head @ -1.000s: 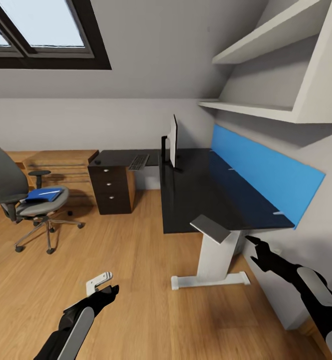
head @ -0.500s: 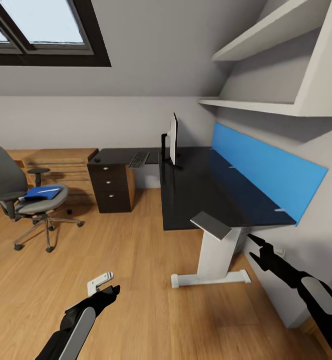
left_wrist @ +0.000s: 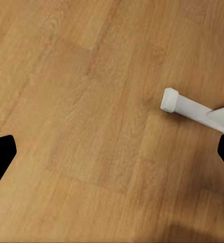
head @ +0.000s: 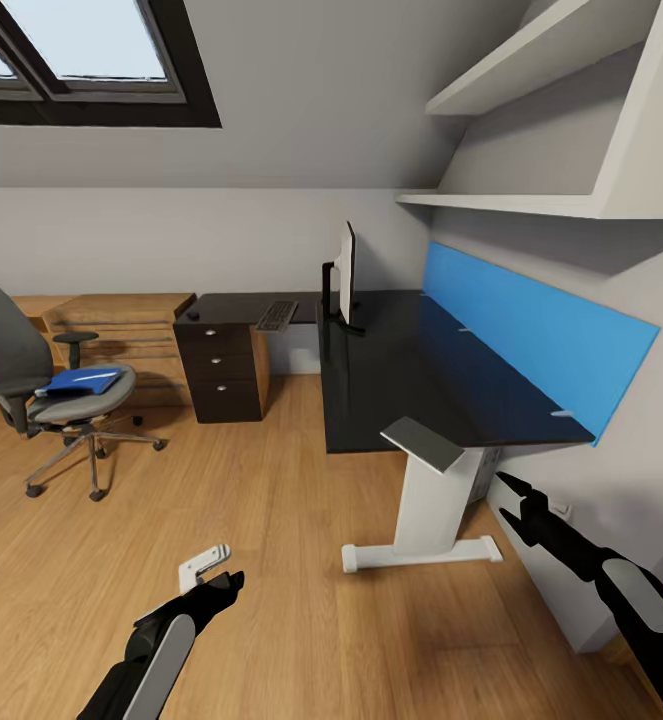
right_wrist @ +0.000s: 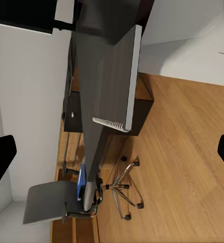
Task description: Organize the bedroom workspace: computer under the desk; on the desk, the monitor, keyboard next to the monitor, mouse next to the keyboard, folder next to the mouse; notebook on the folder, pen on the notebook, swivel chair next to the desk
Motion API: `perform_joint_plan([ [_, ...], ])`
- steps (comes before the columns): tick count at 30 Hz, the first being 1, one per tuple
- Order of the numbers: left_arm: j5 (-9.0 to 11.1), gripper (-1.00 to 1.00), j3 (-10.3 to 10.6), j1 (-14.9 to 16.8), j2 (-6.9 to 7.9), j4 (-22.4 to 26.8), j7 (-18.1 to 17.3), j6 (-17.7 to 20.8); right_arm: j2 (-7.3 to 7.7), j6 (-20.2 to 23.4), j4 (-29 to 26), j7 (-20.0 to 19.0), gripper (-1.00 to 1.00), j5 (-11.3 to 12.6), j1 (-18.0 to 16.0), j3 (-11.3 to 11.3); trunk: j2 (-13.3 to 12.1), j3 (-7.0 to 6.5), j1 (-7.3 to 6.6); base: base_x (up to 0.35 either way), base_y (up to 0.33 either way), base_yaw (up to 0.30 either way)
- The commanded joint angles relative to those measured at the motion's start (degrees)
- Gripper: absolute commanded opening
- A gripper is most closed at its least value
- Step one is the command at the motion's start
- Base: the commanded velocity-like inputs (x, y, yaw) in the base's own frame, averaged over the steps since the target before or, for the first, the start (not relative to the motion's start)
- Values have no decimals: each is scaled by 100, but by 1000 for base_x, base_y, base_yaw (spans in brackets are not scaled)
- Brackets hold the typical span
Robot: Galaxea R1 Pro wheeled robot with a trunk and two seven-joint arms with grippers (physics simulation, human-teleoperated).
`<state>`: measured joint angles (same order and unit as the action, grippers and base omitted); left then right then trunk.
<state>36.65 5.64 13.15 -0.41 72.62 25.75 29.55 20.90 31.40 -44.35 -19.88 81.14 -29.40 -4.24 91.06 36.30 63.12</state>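
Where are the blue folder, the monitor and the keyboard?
folder [head: 83,380], head view, middle of its blue cover.
monitor [head: 346,268], head view, its thin side edge.
keyboard [head: 277,315], head view, middle of its keys.

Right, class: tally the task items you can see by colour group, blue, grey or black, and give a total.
Blue: 1, folder
Grey: 2, chair, keyboard
Black: 2, desk, monitor
Total: 5

Bare wood floor [head: 271,480] lies open between the chair [head: 41,390] and the counter [head: 421,380]; the counter's white leg [head: 426,510] and the wall block the right side.
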Motion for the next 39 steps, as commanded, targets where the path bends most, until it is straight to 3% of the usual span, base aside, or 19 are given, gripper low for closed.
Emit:
perform_joint_plan([
  [1, 58, 100, 7, 4, -3, 8, 56, 7, -2, 38, 5, -2, 100, 22, -4, -13, 45, 24, 22, 0, 0, 0],
  [11, 62, 100, 7, 3, -27, 7, 58, 7, -4, 44, 14, 1, 100, 24, -4, -183, 446, 204, 242, 0, 0, 0],
  [29, 62, 100, 7, 4, -29, -2, 62, 7, -30, 45, 206, 21, 100, 58, -4, -236, 1168, 527, 637, 0, 0, 0],
  [36, 67, 100, 7, 4, -23, -74, 21, 13, -43, 89, 268, 47, 100, 98, -4, -258, 1168, 527, 637, 0, 0, 0],
  [39, 63, 100, 7, 4, -14, -167, 6, 9, -113, 88, 267, 33, 100, 104, -4, -248, 1168, 527, 637, 0, 0, 0],
])
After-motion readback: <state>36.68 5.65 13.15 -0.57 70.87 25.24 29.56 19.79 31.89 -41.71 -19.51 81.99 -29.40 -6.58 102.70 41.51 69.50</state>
